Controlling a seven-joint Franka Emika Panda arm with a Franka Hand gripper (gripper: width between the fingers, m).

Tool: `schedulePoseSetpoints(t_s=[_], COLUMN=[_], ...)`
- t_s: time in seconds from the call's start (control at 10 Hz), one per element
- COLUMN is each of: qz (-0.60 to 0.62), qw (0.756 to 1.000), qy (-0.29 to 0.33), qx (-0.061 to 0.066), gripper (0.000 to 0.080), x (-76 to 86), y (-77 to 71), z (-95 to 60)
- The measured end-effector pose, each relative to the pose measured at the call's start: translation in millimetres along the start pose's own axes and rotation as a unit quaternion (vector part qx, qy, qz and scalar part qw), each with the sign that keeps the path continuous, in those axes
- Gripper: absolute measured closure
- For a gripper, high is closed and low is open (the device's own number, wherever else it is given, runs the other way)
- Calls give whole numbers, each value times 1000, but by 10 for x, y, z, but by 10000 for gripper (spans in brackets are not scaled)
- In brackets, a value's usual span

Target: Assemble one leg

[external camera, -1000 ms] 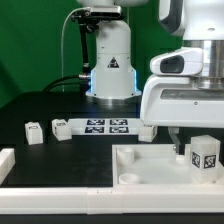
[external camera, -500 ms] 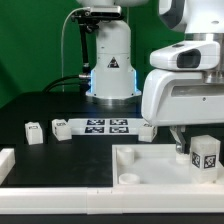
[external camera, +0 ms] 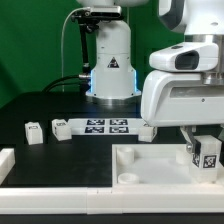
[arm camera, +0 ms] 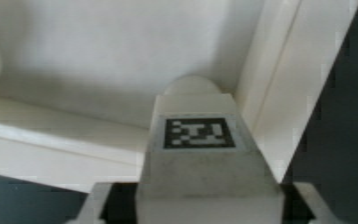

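Observation:
My gripper is shut on a leg, a small white block with a black-and-white tag. It holds the leg upright over the right part of the large white tray, close to its surface. In the wrist view the leg fills the space between my dark fingers, and its tip points down at the tray floor beside a raised rim. Whether the tip touches the tray is hidden. Three more legs lie on the table: two on the exterior view's left and one behind the tray.
The marker board lies flat on the black table in front of the robot base. A white block sits at the exterior view's left edge. A round hole shows in the tray's near left corner.
My gripper has turned and closed on the leg. The other parts have not moved.

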State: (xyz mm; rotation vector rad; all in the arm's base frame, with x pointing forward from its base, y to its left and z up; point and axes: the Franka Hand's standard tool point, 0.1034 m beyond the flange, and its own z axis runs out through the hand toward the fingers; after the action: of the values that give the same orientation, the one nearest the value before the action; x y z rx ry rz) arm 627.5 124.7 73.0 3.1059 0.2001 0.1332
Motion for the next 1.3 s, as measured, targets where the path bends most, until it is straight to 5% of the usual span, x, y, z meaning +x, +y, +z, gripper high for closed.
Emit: schedulePoseSetpoints(t_s=[0.3,0.6,0.8,1.0,1.2,1.3], qz=[206,418,544,600,584,583], qw=[978,908,838,799,811,812], qy=[1,-19,-7,-1,-2,-2], qx=[-5,-25,-40,-37,-37,-36], gripper=[508,508,508,507,506,324], x=[1,-4,-9,-2,-3,-2], y=[12,2,-4,5,5,-4], z=[2,-1,-9,-7,-4,-2])
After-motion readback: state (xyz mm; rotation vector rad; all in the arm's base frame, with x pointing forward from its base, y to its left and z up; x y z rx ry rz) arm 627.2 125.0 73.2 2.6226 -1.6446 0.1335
